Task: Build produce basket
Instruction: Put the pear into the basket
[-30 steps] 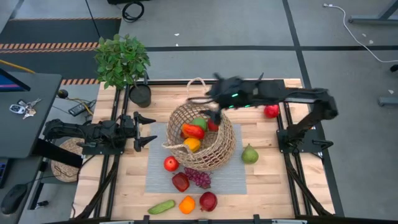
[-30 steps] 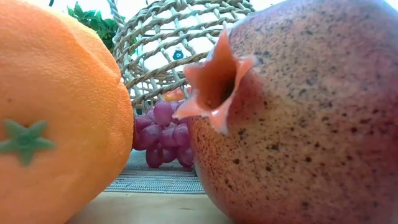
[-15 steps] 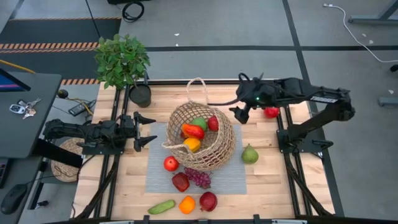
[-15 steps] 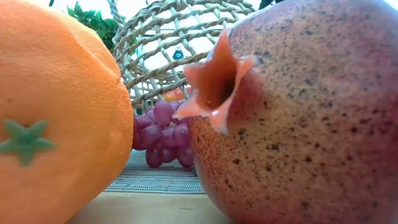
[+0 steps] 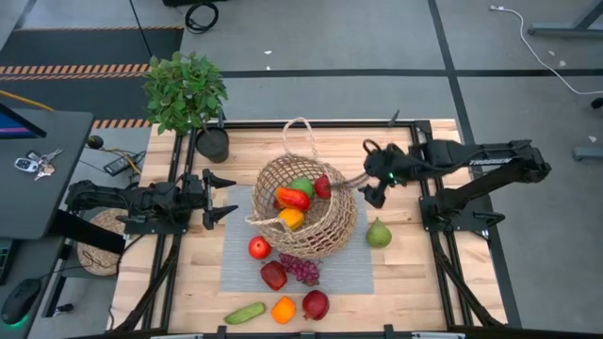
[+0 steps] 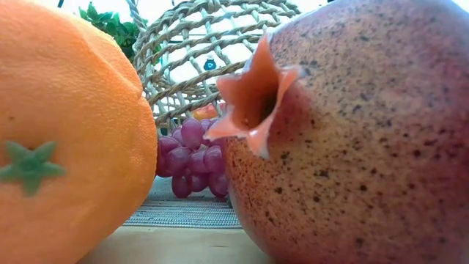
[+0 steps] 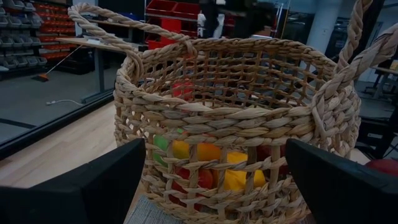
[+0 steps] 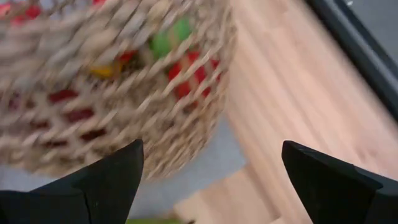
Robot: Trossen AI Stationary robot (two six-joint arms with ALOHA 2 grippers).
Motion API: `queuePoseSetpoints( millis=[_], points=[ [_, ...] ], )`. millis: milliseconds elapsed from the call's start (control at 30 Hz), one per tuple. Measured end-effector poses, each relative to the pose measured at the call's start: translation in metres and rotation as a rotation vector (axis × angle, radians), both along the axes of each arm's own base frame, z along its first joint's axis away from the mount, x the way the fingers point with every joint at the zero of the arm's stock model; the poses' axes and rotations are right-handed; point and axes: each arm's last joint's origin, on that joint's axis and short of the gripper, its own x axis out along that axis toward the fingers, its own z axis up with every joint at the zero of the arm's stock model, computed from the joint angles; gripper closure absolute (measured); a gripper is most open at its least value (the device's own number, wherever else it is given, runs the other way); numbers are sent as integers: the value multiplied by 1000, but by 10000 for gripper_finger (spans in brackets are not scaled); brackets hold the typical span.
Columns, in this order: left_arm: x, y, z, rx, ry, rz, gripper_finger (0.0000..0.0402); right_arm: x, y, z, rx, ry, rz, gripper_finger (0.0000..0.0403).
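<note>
Wicker, the basket (image 5: 303, 205) sits mid-table on a grey mat (image 5: 236, 268), already holding two peppers and something green, while the pear (image 5: 379, 234), grapes (image 5: 301, 270), orange (image 5: 283, 310) and cucumber (image 5: 245, 313) lie outside it. Just beside its rim, the right gripper (image 5: 370, 189) hangs empty with fingers spread; the left gripper (image 5: 226, 199) waits, also spread, at the mat's other side. Reaching low for the pear could catch the thin handle (image 5: 300, 125) or tip the light basket.

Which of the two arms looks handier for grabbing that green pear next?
Probably the right: its open, empty pincer hangs just beyond the pear, on the same side of the basket. The left pincer waits across the basket.
</note>
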Motion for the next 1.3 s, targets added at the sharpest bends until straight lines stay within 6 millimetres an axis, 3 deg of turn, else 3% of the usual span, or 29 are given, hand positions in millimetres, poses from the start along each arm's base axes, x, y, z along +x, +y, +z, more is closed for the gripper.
queuePoseSetpoints(
  millis=[200,400,633,1033,1300],
  points=[
    [0,0,0,0,0,0,10,-14,33,-21,34,-41,66,18],
    [0,0,0,0,0,0,10,-27,67,-62,66,-110,135,18],
    [0,0,0,0,0,0,10,-40,90,-90,80,-114,173,18],
    [0,0,0,0,-1,0,10,-48,136,-110,-146,-223,251,18],
    [0,0,0,0,-1,0,10,-53,135,-108,-103,-169,312,18]
  ],
)
